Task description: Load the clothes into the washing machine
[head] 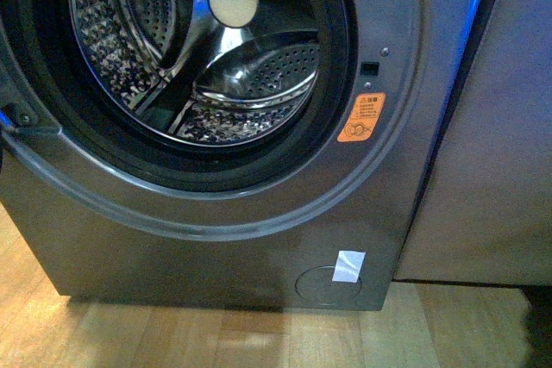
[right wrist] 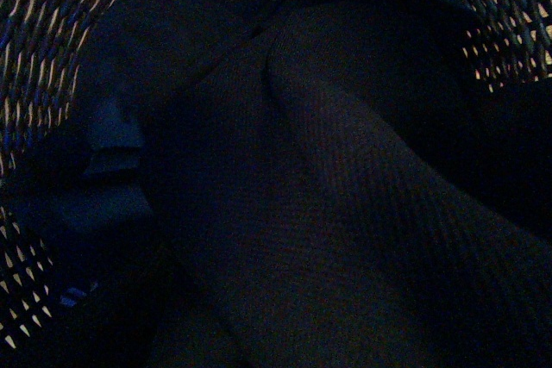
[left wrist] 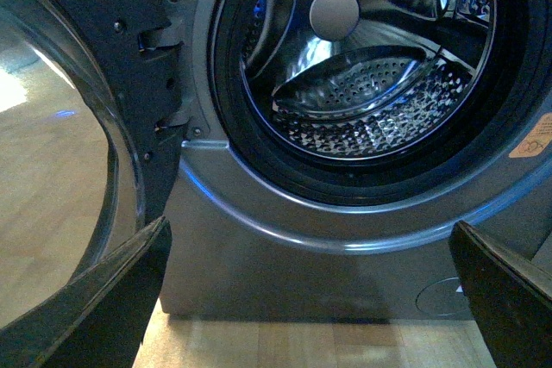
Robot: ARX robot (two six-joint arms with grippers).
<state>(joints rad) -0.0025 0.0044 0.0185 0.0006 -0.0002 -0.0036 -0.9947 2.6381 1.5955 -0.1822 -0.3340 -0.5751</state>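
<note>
The washing machine (head: 379, 204) is dark grey, with its round porthole open and its perforated steel drum (head: 259, 75) holding nothing I can see. An orange sticker (head: 361, 116) sits beside the porthole. In the left wrist view the drum (left wrist: 379, 101) faces me, and my left gripper (left wrist: 315, 299) is open and empty low in front of the machine. The right wrist view is dim: the dark navy knit clothes (right wrist: 328, 213) fill it in long folds inside a woven basket (right wrist: 34, 66). My right gripper is shut on the clothes; its fingers are hidden.
The machine's open door (left wrist: 103, 135) with its glass bowl hangs at the hinge side. A plain grey-beige cabinet (head: 492, 170) stands right of the machine. The floor (head: 172, 333) is light wood. A white tape patch (head: 348, 265) sits on the round lower cover.
</note>
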